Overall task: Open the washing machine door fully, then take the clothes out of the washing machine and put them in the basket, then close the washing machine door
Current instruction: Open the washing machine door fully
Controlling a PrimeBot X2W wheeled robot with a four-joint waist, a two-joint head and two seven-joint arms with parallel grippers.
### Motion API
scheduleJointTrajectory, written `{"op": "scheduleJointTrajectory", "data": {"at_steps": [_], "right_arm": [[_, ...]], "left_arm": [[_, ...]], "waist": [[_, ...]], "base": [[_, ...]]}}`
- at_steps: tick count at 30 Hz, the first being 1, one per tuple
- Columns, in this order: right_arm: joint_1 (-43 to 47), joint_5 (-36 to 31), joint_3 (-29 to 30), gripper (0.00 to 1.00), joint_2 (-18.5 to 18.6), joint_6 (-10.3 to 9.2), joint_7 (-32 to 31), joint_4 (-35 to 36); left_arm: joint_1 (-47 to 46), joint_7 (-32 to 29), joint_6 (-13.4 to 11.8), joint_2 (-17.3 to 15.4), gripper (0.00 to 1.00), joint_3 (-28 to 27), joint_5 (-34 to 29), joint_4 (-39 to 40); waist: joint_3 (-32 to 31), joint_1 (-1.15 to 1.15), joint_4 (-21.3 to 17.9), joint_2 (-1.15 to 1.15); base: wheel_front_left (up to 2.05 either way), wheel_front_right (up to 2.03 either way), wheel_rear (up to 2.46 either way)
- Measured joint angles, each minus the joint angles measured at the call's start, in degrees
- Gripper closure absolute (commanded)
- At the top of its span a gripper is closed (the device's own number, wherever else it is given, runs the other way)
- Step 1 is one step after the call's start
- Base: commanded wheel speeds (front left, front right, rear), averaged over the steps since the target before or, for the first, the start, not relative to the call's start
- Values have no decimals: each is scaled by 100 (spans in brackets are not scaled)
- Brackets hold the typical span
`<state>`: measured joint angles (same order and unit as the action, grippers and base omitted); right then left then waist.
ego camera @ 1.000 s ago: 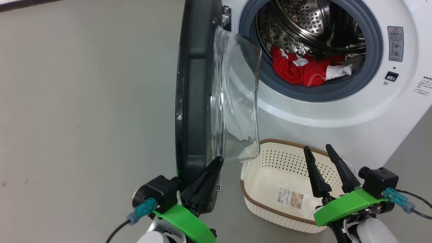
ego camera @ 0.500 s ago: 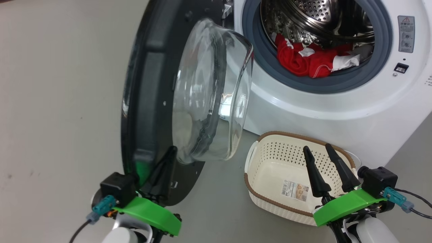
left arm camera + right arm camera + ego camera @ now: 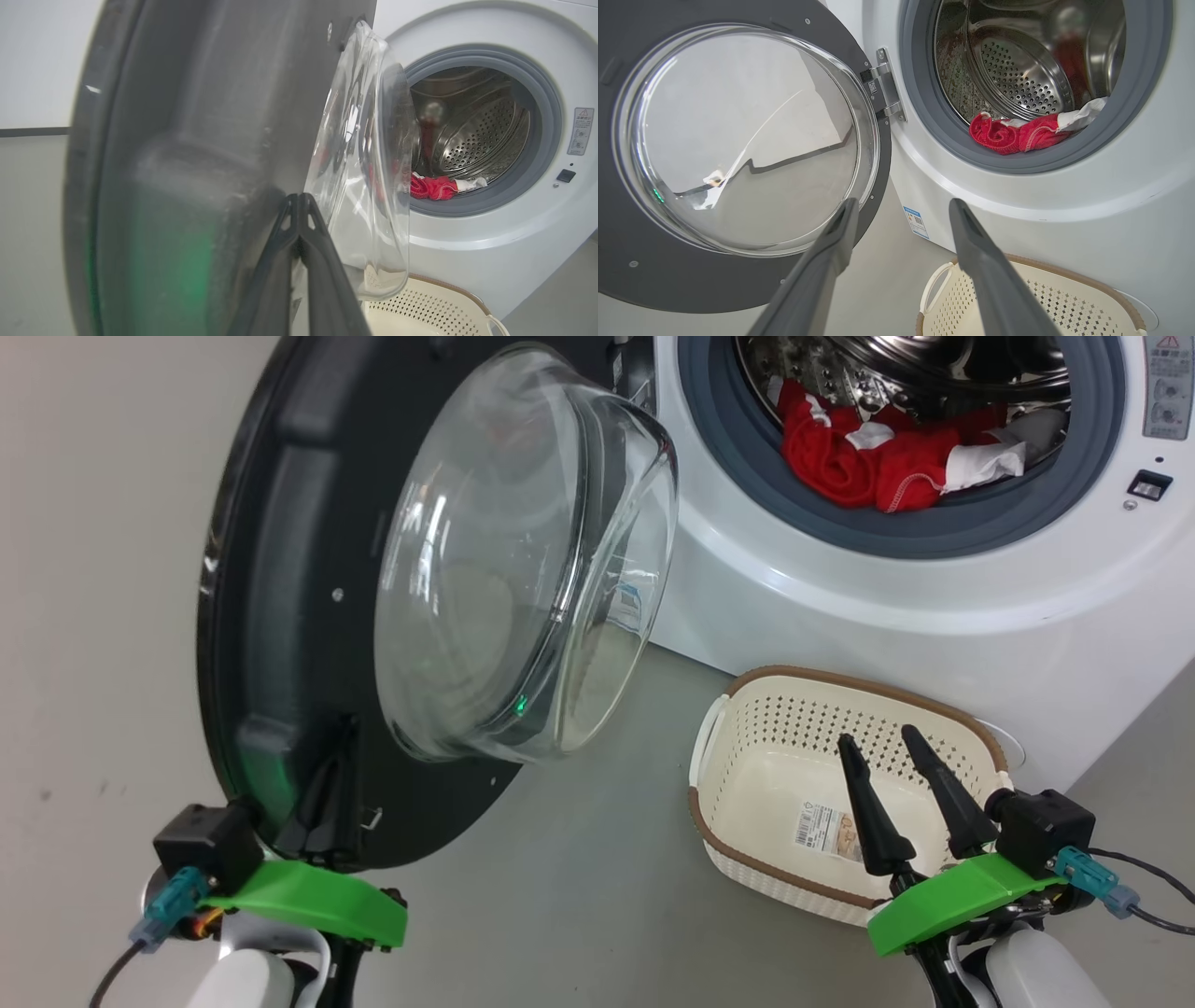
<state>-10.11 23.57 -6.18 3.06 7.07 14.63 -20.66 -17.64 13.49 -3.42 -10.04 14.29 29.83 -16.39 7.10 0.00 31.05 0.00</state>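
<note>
The washing machine door (image 3: 271, 569) stands swung out to the left, its glass bowl (image 3: 523, 551) bulging toward me. My left gripper (image 3: 345, 728) is shut, its joined fingers lying against the door's inner black face near the lower rim; the left wrist view shows the left gripper (image 3: 299, 198) beside the door (image 3: 187, 116). Red clothes (image 3: 859, 457) with white parts lie at the drum's front lip inside the washing machine (image 3: 840, 607). The cream basket (image 3: 747, 868) sits on the floor below the opening. My right gripper (image 3: 878, 737) hovers open above the basket, holding nothing.
Grey floor stretches to the left of the door and in front of the basket. In the right wrist view, the door hinge (image 3: 885, 88) sits left of the grey gasket (image 3: 924, 116), with the clothes (image 3: 1008, 133) and the basket (image 3: 1041, 298) below.
The door has swung further open to the left, and my left gripper has moved left with it against the inner face. The head camera has shifted too. The right gripper stays put.
</note>
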Motion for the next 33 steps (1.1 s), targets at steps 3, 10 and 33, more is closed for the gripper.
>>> {"op": "scheduleJointTrajectory", "data": {"at_steps": [3, 10, 33], "right_arm": [[-2, -22, 22, 0, 13, 0, 0, 7], [-16, -135, 160, 0, 29, 0, 0, 98], [-139, -302, 167, 0, 258, 0, 0, 108]], "left_arm": [[-19, 32, -26, -4, 100, -119, 8, -112], [-201, 56, -21, -57, 100, -436, 97, -393], [-1090, 82, 502, 104, 100, -1657, -366, -1464]], "waist": [[50, 0, 6, 0], [147, 0, 13, 0], [595, 0, 36, 0]], "base": [[0, 0, 0], [0, 0, 0], [0, 0, 0]]}}
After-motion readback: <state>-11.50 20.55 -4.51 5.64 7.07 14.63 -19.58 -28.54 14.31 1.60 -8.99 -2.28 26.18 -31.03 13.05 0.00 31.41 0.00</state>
